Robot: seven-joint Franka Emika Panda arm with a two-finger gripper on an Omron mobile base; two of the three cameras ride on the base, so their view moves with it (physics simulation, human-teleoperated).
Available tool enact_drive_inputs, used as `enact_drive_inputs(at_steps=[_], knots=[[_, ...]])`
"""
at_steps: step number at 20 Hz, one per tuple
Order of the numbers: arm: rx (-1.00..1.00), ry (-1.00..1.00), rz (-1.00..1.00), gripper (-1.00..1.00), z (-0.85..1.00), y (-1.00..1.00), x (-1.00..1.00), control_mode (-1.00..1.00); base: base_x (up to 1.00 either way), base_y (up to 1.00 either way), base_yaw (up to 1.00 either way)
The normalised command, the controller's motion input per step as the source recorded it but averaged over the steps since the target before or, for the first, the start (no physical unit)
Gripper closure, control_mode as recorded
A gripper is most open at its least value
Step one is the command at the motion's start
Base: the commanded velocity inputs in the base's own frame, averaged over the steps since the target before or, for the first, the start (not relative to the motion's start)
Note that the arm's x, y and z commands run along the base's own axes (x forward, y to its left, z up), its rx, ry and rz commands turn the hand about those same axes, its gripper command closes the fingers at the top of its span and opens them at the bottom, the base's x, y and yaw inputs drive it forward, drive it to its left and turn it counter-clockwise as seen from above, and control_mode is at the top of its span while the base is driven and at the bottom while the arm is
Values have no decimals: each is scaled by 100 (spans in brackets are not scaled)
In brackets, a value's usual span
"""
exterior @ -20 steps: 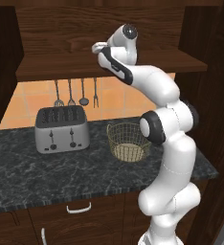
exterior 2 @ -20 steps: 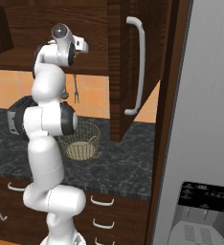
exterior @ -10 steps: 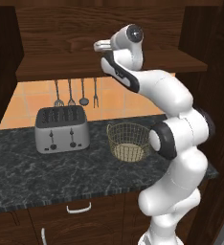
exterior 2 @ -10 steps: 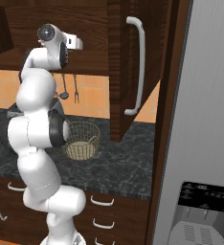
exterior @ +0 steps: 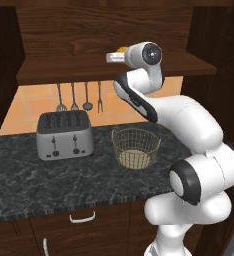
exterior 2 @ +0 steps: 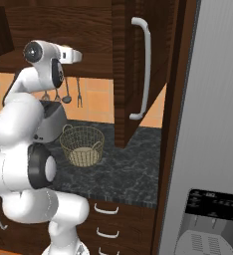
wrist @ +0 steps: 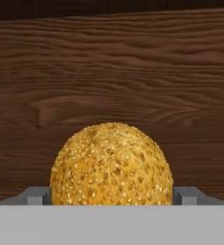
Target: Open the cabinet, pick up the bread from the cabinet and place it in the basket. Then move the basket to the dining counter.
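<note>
The gripper [wrist: 112,198] is drawing back out of the open cabinet [exterior: 104,35] with its jaws closed, one on each side of the bread [wrist: 112,165] (gripping it, as far as I can tell). The bread is held clear of the cabinet shelf, in front of the brown back wall. The basket [exterior: 135,147] is sitting on the dark bench [exterior: 49,175], beside the toaster [exterior: 64,134].

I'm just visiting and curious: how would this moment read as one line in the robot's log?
step: carrying bread out of cabinet | pincer: closed on bread | cabinet: open | basket: on black counter, empty
</note>
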Motion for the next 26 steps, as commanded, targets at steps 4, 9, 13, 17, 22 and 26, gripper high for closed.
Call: enact_drive_inputs(at_steps=[4,9,13,17,22,26], knots=[[0,0,-11,100,44,-32,-94,-100,0,0,0],[0,1,-13,100,41,-25,-90,-100,0,0,0],[0,7,-11,100,15,-26,-100,-100,0,0,0],[2,22,-15,100,0,-10,-100,-100,0,0,0],[10,26,-11,100,-8,-21,-81,-100,0,0,0],[14,20,-7,100,-20,-27,-37,-100,0,0,0]])
